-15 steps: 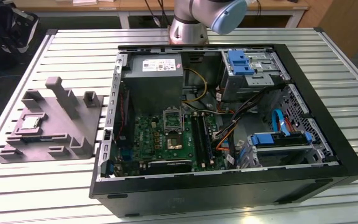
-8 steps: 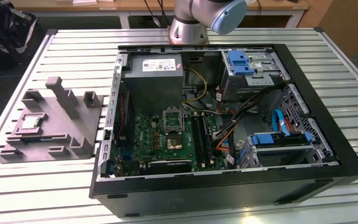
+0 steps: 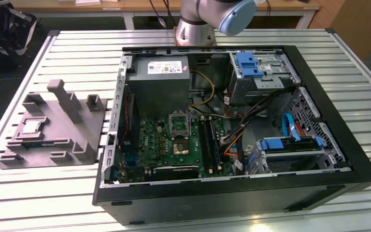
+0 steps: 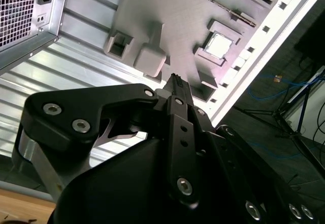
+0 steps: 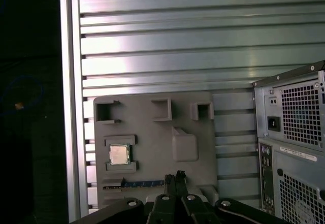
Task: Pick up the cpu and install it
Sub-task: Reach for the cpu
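– Cpu (image 3: 31, 127) first; where does it sit?
– Flat in a square pocket of the grey plastic tray (image 3: 60, 145), metal top up; the tray lies on the slatted table (image 3: 340, 72), on the exterior view's left of the open computer case (image 3: 224, 195); nothing touches the cpu.
– And your tool?
– My gripper (image 5: 174, 174) hangs above the tray in both wrist views, apart from the cpu and over the tray's near edge; its fingers look pressed together, with nothing between them.
– How would you do this step well?
– I judge that I am on the reach for the pickup; pressed together like this I cannot take it, so the fingers must spread wider than the cpu. I would centre over the pocket, square the fingers to two opposite sides, come down plumb and pinch the rim lightly, so that it lifts level. The pocket's walls stand close; a skewed descent could snag them or tip the cpu.
– Any writing?
– A white label (image 3: 163, 67) on the grey box inside the case, and a pale strip (image 5: 292, 155) on the case's back; I cannot make out the print on either; I see nothing to read on the cpu's top.
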{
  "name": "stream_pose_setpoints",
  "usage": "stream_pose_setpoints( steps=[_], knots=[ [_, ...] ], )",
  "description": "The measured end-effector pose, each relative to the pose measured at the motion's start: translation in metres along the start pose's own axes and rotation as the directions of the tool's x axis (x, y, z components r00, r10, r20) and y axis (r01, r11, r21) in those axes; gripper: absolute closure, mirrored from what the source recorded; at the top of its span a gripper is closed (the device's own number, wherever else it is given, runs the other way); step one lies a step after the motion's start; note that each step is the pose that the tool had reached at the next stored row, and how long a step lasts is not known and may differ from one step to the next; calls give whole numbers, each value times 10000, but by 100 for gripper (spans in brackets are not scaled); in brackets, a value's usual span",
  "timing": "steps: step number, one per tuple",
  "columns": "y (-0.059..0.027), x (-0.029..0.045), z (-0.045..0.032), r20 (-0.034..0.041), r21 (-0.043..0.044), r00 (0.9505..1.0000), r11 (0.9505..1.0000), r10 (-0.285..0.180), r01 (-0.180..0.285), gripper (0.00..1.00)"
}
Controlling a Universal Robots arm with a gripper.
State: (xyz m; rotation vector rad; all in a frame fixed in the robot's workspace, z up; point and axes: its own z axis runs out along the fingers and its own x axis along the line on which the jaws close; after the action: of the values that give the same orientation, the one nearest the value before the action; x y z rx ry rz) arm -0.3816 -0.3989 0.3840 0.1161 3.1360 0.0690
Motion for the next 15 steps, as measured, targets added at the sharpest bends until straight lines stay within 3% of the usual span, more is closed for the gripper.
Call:
stream_pose_setpoints(
  steps=[15],
  knots=[
    [-3,28,8,-12,1,10000,10000,0,0,89]
  ],
)
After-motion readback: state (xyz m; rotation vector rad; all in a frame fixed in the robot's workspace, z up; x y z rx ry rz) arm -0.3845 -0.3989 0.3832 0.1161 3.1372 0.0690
